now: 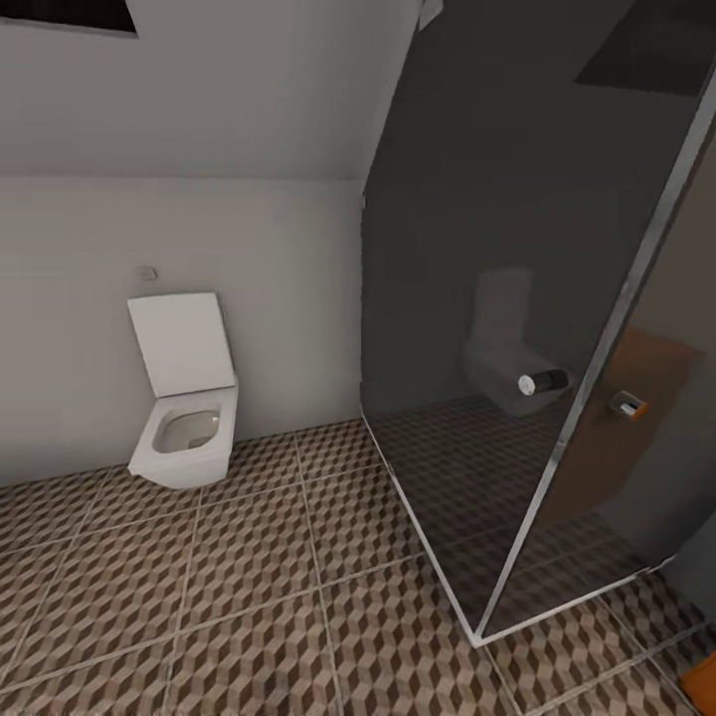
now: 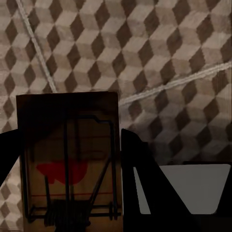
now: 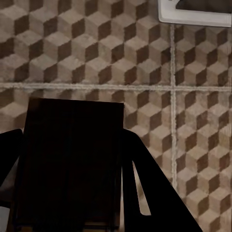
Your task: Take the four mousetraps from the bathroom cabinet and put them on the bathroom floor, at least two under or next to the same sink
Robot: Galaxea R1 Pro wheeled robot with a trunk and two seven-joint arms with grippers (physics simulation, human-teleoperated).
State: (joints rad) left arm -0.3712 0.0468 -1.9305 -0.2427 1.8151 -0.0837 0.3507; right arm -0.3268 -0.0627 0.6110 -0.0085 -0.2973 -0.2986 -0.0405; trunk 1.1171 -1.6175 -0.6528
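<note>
The left gripper (image 2: 70, 183) is clamped on a mousetrap (image 2: 70, 159), wire and red patch facing the camera, above the bathroom floor (image 2: 145, 58). The right gripper (image 3: 70, 193) pinches a second mousetrap (image 3: 72, 164), dark in shadow. Ahead stand a white toilet (image 1: 186, 398) and a glass shower screen (image 1: 517, 298).

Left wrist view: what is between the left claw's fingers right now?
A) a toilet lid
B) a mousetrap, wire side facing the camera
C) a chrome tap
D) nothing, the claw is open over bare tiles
B: the left claw is shut on a mousetrap, a brown board with dark wire parts and a red mark facing the camera, held above the cube-pattern bathroom floor.
</note>
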